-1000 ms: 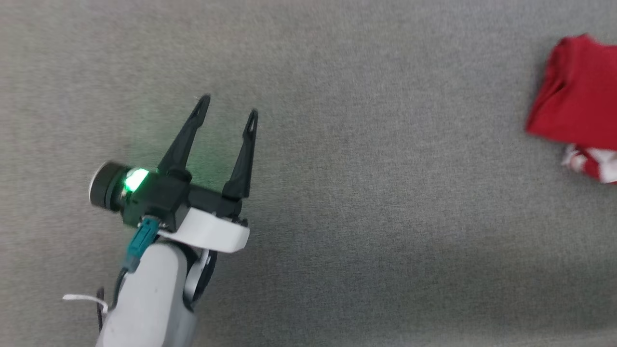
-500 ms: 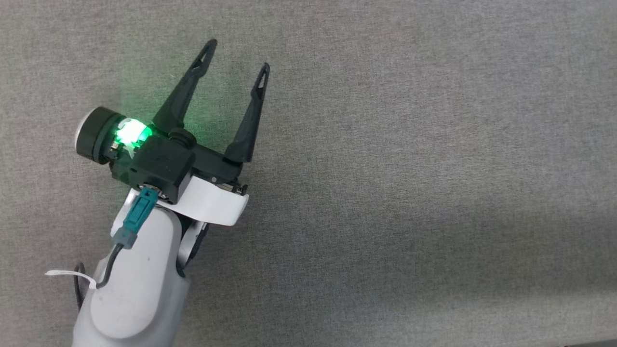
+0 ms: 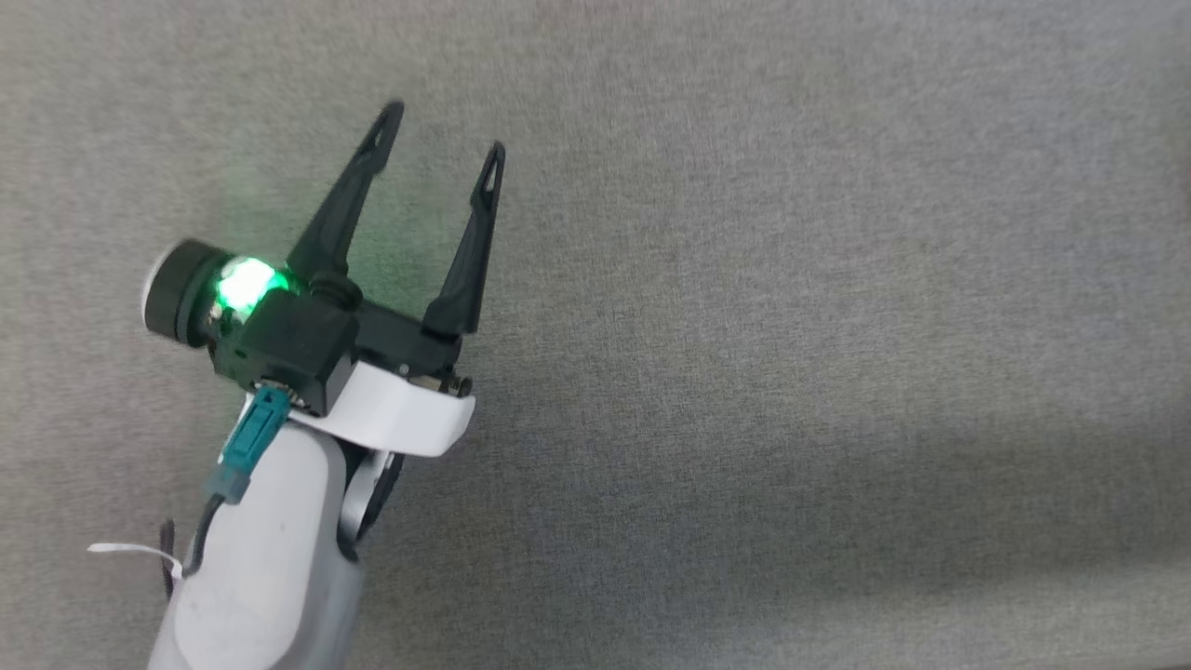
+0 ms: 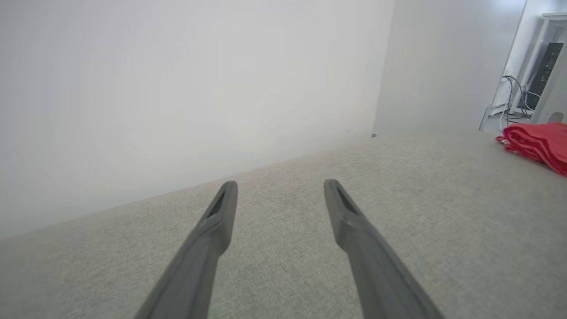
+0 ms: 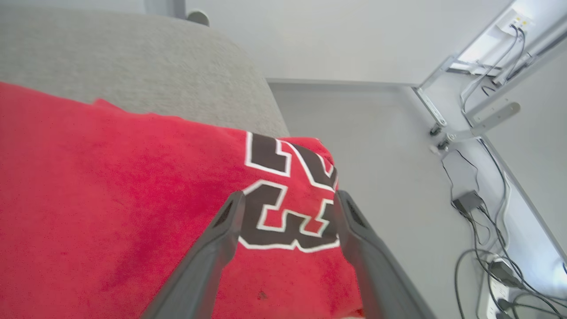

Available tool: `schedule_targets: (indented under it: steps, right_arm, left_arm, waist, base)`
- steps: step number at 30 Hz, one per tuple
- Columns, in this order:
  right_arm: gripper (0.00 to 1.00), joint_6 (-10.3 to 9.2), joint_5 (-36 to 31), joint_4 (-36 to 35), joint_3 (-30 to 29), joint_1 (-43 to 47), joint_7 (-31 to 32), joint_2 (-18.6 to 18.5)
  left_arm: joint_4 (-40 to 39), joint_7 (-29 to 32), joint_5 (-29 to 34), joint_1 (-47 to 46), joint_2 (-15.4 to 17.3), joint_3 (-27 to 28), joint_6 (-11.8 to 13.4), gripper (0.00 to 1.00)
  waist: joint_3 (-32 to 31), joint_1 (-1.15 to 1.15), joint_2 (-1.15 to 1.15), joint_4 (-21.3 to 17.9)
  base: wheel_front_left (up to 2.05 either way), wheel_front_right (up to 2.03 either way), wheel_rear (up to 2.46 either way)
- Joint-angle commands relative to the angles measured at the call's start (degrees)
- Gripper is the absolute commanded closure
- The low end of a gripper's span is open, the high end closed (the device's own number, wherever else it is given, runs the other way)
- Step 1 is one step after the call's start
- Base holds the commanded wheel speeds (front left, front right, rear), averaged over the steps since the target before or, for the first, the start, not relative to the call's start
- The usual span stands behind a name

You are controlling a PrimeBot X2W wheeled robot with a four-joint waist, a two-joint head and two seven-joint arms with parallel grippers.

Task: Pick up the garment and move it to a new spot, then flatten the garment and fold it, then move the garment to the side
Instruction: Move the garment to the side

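The garment point(image 5: 110, 199), a red jersey with a black white-outlined number point(image 5: 261, 153), lies folded in a bundle at the end of the grey padded surface point(image 5: 133, 57) in the right wrist view. My right gripper point(image 5: 289, 195) hangs open just above it, its fingers either side of the number. Far off at the right edge of the left wrist view, the garment point(image 4: 538, 141) is a low red heap. My left gripper point(image 3: 445, 128) is open over bare grey surface point(image 3: 791, 326) at the head view's left, with nothing between its fingers point(image 4: 221, 212).
A white wall point(image 4: 177, 88) runs along the far side of the surface. Beyond the surface's rounded end lies pale floor point(image 5: 390, 155) with cables and a power brick point(image 5: 469, 204). An equipment rack point(image 4: 542, 66) stands behind the garment.
The head camera has swung, so the red garment at the right edge a second ago has left the head view. My left gripper stays open and holds about the same pose.
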Motion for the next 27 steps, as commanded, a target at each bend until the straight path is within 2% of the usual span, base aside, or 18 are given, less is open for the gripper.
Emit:
schedule_targets:
  steps: [1, 7, 15, 18, 27]
  right_arm:
    - [0.0, -0.04, 1.07, -1.17, 0.82, 1.35, -1.2, 0.48]
    - [0.0, -0.05, 0.5, -8.54, 8.85, 6.52, -5.93, 2.17]
    - [0.0, -0.04, -0.07, -15.65, 14.11, 13.64, -9.18, 8.59]
    - [0.0, -0.04, -1.19, -19.23, 13.05, 16.52, -9.47, 10.81]
    - [0.0, -0.04, -7.06, -31.24, 2.99, 30.11, -9.43, 19.87]
  left_arm:
    - [0.41, -0.3, -0.63, 1.65, -0.29, 0.65, 0.2, 0.0]
    - [3.51, -0.3, -2.79, 8.48, -1.99, 3.92, 0.21, 0.0]
    - [8.67, -0.3, -5.79, 18.09, -3.96, 8.43, -0.18, 0.0]
    - [10.29, -0.3, -6.71, 20.71, -4.43, 9.43, -0.23, 0.0]
    - [11.14, -0.3, -10.4, 27.18, -2.86, 11.46, -0.34, 0.0]
  waist:
    - [-2.72, 0.0, 0.0, 0.53]
    - [-10.48, 0.0, 0.0, 2.09]
    - [-20.54, 0.0, 0.0, 5.28]
    - [-23.56, 0.0, 0.0, 6.61]
    - [-30.3, 0.0, 0.0, 7.87]
  base:
    - [0.0, 0.0, 0.0]
    - [0.0, 0.0, 0.0]
    - [0.0, 0.0, 0.0]
    - [0.0, 0.0, 0.0]
    - [0.0, 0.0, 0.0]
